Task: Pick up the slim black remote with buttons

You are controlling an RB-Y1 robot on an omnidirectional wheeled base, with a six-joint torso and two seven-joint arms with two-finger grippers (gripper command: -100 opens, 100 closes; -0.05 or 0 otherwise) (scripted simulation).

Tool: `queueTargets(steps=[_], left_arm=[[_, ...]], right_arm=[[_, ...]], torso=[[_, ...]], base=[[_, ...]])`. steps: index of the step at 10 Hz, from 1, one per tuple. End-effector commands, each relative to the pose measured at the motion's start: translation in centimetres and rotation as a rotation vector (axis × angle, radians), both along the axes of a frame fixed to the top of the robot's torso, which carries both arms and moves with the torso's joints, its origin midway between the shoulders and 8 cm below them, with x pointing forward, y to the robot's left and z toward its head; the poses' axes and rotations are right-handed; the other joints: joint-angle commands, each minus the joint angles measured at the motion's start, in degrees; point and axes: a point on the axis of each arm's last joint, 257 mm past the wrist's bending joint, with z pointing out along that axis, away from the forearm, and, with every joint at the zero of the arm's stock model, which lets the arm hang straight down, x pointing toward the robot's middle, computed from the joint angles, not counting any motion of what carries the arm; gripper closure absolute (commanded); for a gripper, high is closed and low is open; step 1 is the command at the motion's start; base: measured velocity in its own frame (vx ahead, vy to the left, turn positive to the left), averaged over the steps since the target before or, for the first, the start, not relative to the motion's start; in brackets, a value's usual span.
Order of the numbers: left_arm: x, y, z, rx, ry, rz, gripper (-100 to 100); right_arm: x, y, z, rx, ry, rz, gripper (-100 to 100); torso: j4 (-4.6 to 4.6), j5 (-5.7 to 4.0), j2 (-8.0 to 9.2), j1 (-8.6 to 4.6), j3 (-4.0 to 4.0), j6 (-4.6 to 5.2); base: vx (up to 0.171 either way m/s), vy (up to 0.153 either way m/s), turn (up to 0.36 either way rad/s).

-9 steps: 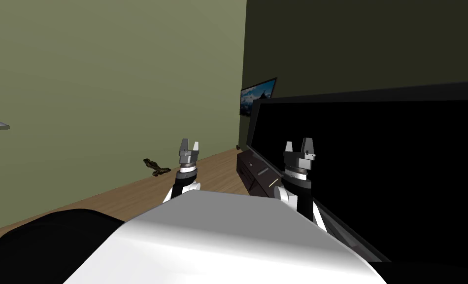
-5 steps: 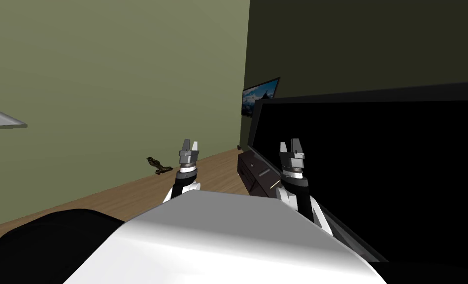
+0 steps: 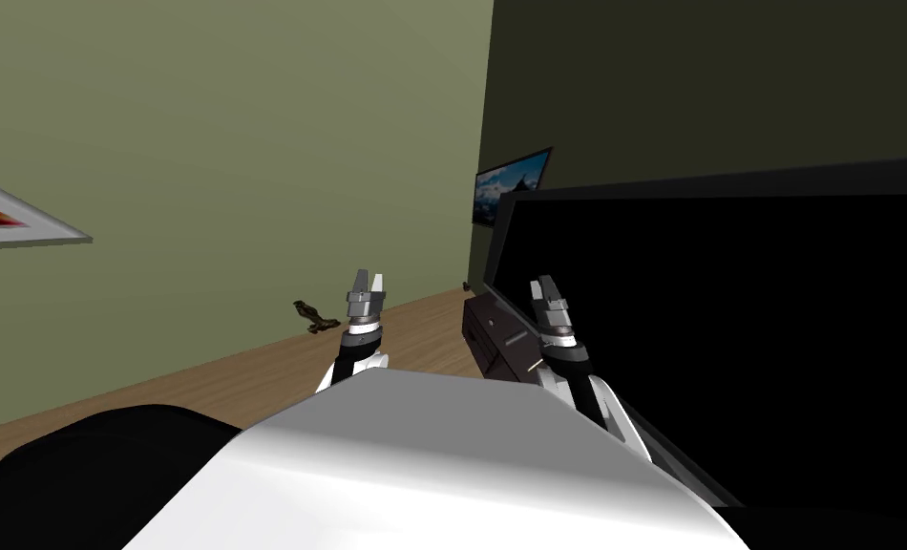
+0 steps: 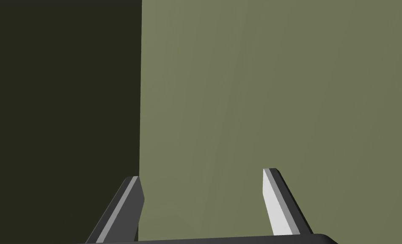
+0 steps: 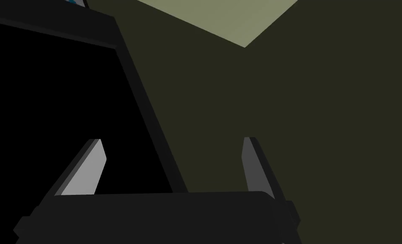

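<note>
Olive wall (image 3: 203, 143): largest surface, meeting a dark wall (image 3: 709, 86) at a corner.
Black screen (image 3: 728, 334), dark-framed: upright before the dark wall. The right wrist view gives its frame edge close up; the head view gives most of its spread, cut off at the right.
Wooden floor (image 3: 251, 377): strip along the olive wall's foot.
Dark cabinet (image 3: 493, 336): low, on the floor, under the screen's far end.
Framed picture (image 3: 8, 218): on the olive wall.
Landscape picture (image 3: 512, 183): on the dark wall, beyond the screen.
Right gripper (image 3: 543, 289): raised beside the cabinet, blades spread, nothing between them. The gap reads plainly in the wrist view; the head view has it edge-on.
Left gripper (image 3: 366, 283): raised over the floor, blades spread, empty.
Small dark object (image 3: 314, 316): at the floor's edge against the olive wall; kind cannot be told.
Slim black remote: whereabouts cannot be told; the cabinet top is a guess. Judged light, stiff and smooth-sided; best pinched across its narrow width near mid-length, from above.
</note>
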Motion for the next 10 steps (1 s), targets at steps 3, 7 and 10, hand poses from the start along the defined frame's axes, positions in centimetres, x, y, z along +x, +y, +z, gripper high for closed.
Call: queueTargets(steps=[3, 7, 10], left_arm=[[0.0, 0.0, 0.0, 0.0, 0.0, 0.0, 0], [0.0, 0.0, 0.0, 0.0, 0.0, 0.0, 0], [0.0, 0.0, 0.0, 0.0, 0.0, 0.0, 0]], right_arm=[[0.6, 2.0, -2.7, -0.131, 0.052, 0.015, -100], [0.9, 3.8, -5.6, -0.263, 0.103, 0.032, -100], [1.0, 5.3, -8.8, -0.38, 0.155, 0.059, -100]], torso=[[-0.01, 0.0, -0.05, -0.01, -0.03, -0.02], [0.0, 0.0, -0.02, 0.01, -0.01, -0.02], [-0.01, 0.0, -0.03, -0.01, -0.02, 0.01]], base=[[0.024, -0.003, 0.098], [0.022, -0.003, 0.08], [0.025, -0.004, 0.087]])
